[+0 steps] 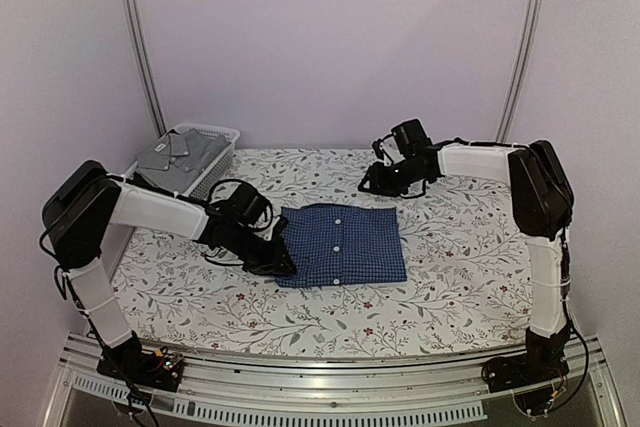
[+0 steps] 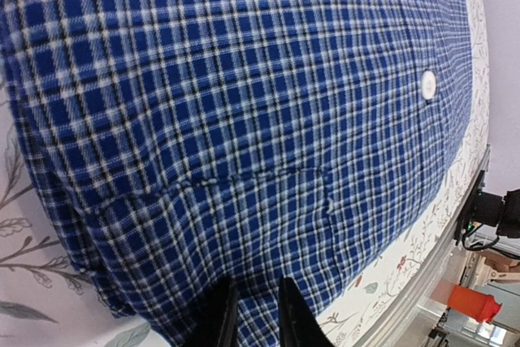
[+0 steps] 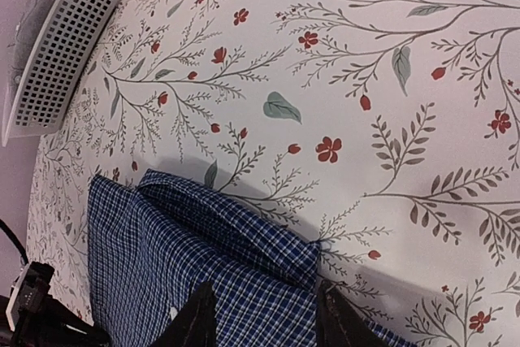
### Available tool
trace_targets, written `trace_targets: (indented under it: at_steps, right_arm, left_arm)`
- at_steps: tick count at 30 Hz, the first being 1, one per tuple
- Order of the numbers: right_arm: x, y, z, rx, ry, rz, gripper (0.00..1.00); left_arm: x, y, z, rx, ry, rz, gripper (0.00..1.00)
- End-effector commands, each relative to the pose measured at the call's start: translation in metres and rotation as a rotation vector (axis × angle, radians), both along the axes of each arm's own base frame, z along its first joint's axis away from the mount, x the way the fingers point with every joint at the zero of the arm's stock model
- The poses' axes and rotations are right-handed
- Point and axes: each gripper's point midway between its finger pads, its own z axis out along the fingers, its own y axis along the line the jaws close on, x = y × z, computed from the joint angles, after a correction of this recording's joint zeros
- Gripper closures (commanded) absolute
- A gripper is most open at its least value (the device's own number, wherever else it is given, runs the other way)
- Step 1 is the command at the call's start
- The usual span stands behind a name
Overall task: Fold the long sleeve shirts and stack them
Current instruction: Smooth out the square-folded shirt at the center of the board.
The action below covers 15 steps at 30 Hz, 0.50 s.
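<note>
The dark blue check shirt (image 1: 342, 244) lies folded into a rectangle in the middle of the flowered table, buttons up. My left gripper (image 1: 283, 263) is at its near left corner. In the left wrist view the shirt (image 2: 244, 95) fills the frame, and my gripper (image 2: 253, 314) has its jaws narrowly apart just over the cloth. My right gripper (image 1: 374, 184) hovers open over the shirt's far right edge. In the right wrist view it (image 3: 260, 294) is spread above the folded collar end (image 3: 236, 225). The grey shirt (image 1: 178, 154) lies folded in the basket.
A white slotted basket (image 1: 222, 135) stands at the far left corner of the table and also shows in the right wrist view (image 3: 61, 46). A metal rail (image 1: 330, 387) runs along the near edge. A red object (image 2: 470, 302) sits beyond the table edge.
</note>
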Motion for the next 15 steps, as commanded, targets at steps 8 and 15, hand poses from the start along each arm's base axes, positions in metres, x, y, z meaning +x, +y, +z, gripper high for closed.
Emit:
trace_targets:
  at_steps: [8, 15]
  right_arm:
    - [-0.06, -0.021, 0.005, 0.038, 0.03, 0.014, 0.65]
    - [-0.052, -0.035, -0.023, 0.061, 0.09, -0.019, 0.66]
  left_arm:
    - [-0.011, 0.009, -0.005, 0.028, 0.007, 0.014, 0.82]
    - [-0.014, 0.016, 0.008, 0.032, -0.012, 0.027, 0.81]
